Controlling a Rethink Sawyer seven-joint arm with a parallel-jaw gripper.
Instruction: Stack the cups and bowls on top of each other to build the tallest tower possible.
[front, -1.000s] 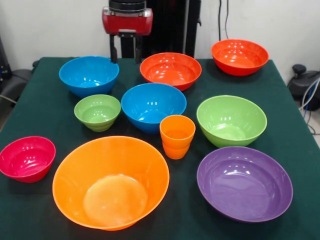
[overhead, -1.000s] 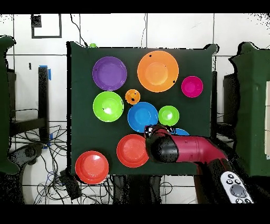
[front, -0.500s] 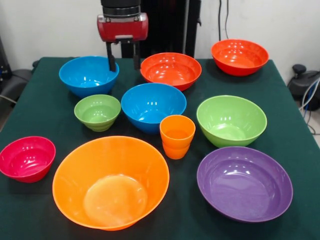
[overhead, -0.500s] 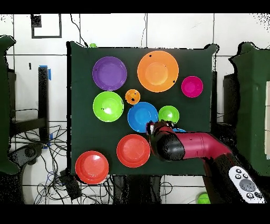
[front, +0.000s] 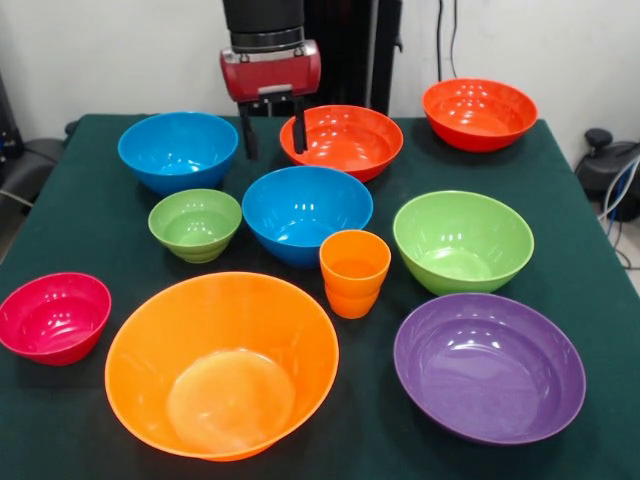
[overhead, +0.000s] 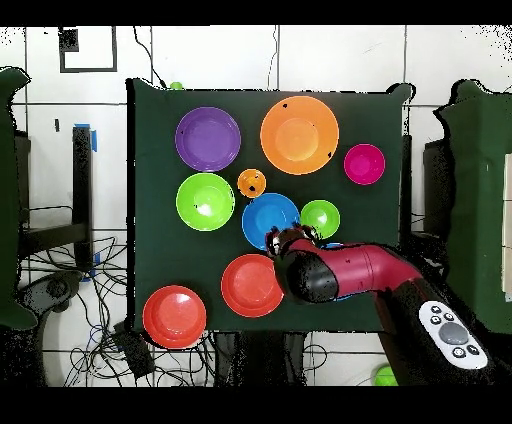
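Observation:
One small orange cup (front: 354, 272) stands mid-table, between the middle blue bowl (front: 306, 212) and the green bowl (front: 463, 240). It also shows in the overhead view (overhead: 252, 183). The other bowls stand apart and unstacked. They are a blue bowl (front: 178, 150), two red-orange bowls (front: 342, 140) (front: 479, 113), a small ribbed green bowl (front: 195, 223), a crimson bowl (front: 54, 316), a large orange bowl (front: 222, 362) and a purple bowl (front: 488, 365). My gripper (front: 273, 140) is open and empty. It hangs between the far blue bowl and the nearer red-orange bowl, just behind the middle blue bowl. In the overhead view my gripper (overhead: 285, 238) sits at that bowl's edge (overhead: 270, 220).
The dark green table (front: 90, 230) stands in both views. In the overhead view my red arm (overhead: 350, 272) covers most of the far blue bowl. A grey device with buttons (overhead: 452, 335) lies at the bottom right, and cables lie on the floor at the left.
In the front view my gripper has moved right, from the far blue bowl's rim to the gap beside the red-orange bowl, and dropped a little. No bowl or cup has moved.

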